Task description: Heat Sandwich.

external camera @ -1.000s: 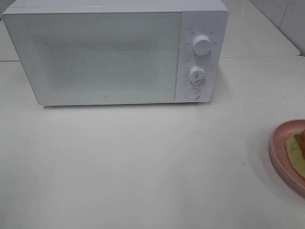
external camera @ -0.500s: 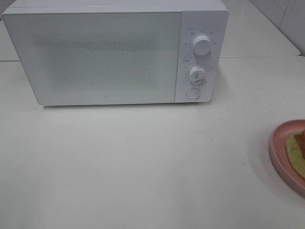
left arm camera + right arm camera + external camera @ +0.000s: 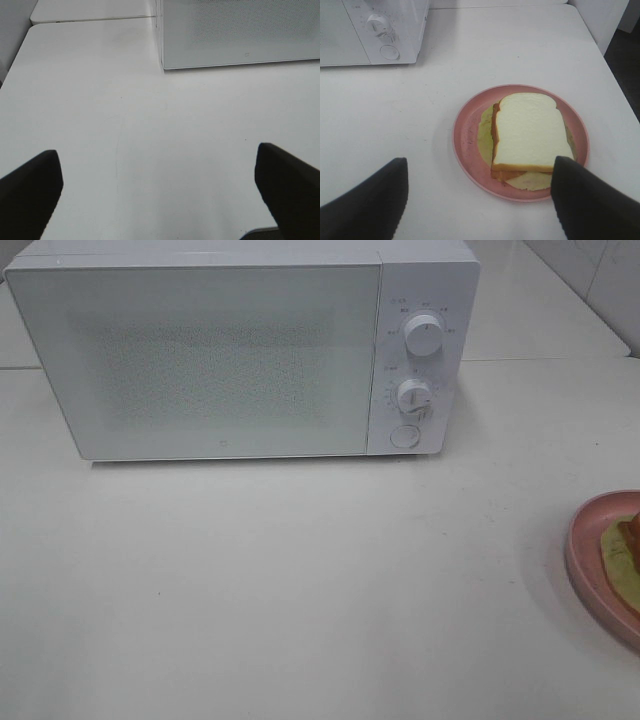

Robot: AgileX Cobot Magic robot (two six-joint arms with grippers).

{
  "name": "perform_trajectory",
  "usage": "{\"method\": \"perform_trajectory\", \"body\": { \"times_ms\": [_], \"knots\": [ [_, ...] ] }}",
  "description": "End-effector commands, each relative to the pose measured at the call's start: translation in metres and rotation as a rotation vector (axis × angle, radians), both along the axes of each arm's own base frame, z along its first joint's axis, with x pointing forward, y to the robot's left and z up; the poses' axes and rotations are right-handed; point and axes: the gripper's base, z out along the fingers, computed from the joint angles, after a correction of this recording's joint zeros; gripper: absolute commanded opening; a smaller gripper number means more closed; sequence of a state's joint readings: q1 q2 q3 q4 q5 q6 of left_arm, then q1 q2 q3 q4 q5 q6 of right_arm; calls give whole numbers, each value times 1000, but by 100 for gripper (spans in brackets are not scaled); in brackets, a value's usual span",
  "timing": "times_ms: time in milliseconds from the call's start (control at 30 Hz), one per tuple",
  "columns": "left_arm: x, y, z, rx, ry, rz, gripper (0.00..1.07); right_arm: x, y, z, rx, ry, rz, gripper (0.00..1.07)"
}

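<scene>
Microwave (image 3: 240, 350) at table's (image 3: 300, 590) rear, door shut, knobs (image 3: 424, 335) on its right. Plate (image 3: 590, 550) at right edge, forward of microwave, bearing sandwich (image 3: 530, 132), seemingly over a thin sheet.

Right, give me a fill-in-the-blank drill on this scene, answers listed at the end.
1. The sandwich lies on a round ____ plate.
2. The microwave door is ____.
3. The microwave has ____ round knobs above its button.
4. Both the left gripper and the right gripper are ____, holding nothing.

Missing words: pink; shut; two; open
</scene>
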State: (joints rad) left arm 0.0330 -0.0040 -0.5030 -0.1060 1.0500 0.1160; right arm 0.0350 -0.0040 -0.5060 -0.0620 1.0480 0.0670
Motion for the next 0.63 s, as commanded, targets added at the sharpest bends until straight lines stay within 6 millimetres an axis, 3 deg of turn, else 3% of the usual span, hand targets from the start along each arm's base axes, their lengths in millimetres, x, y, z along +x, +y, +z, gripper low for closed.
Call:
{"method": "perform_trajectory", "body": {
  "times_ms": [33, 633],
  "knots": [
    [-3, -1, -1, -16, -33, 3, 104, -2, 0, 0, -6, -27, 0, 76],
    [-3, -1, -1, -16, -33, 3, 104, -2, 0, 0, -6, -27, 0, 76]
  ]
}}
